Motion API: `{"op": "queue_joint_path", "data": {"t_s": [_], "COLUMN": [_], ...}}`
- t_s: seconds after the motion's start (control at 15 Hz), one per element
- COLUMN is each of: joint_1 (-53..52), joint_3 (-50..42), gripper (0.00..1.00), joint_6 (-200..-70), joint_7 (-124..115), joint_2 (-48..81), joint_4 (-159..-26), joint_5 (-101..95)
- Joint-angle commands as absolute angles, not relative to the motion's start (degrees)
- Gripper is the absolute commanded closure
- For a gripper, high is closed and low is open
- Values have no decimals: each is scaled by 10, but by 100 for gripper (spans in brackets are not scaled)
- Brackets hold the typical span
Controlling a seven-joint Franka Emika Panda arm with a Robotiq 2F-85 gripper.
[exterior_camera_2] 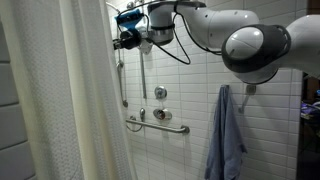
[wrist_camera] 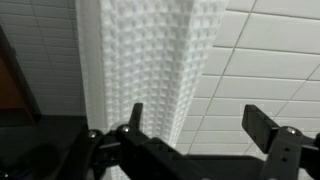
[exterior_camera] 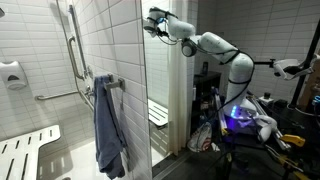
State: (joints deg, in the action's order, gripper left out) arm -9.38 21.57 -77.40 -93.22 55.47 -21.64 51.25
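Note:
My gripper (wrist_camera: 198, 122) stands open high up in a tiled shower stall, with nothing between its fingers. In the wrist view a white waffle-weave shower curtain (wrist_camera: 140, 60) hangs bunched just ahead; the left finger (wrist_camera: 136, 118) overlaps its edge, while the right finger (wrist_camera: 262, 124) stands before bare white tiles. Whether the finger touches the cloth I cannot tell. In both exterior views the gripper (exterior_camera: 153, 24) (exterior_camera_2: 124, 30) is near the top of the curtain (exterior_camera_2: 70, 100) and the wall's end.
A blue towel (exterior_camera: 109, 130) (exterior_camera_2: 228, 135) hangs from a hook. Grab bars (exterior_camera_2: 158, 124) (exterior_camera: 72, 45) and a shower valve (exterior_camera_2: 160, 93) are on the tiled walls. A slatted fold-down seat (exterior_camera: 25, 150) sits low. Cluttered equipment (exterior_camera: 245, 120) stands outside the stall.

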Motion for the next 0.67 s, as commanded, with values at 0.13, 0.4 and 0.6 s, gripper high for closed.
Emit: {"op": "queue_joint_path", "data": {"t_s": [0.13, 0.4, 0.6], "joint_1": [-93, -91, -80], "joint_3": [212, 208, 216], "gripper": [0, 0, 0], "joint_6": [-773, -776, -775], "joint_7": [-931, -939, -966], "joint_2": [551, 552, 552], "joint_4": [-221, -215, -220], "joint_5": [516, 513, 529]}}
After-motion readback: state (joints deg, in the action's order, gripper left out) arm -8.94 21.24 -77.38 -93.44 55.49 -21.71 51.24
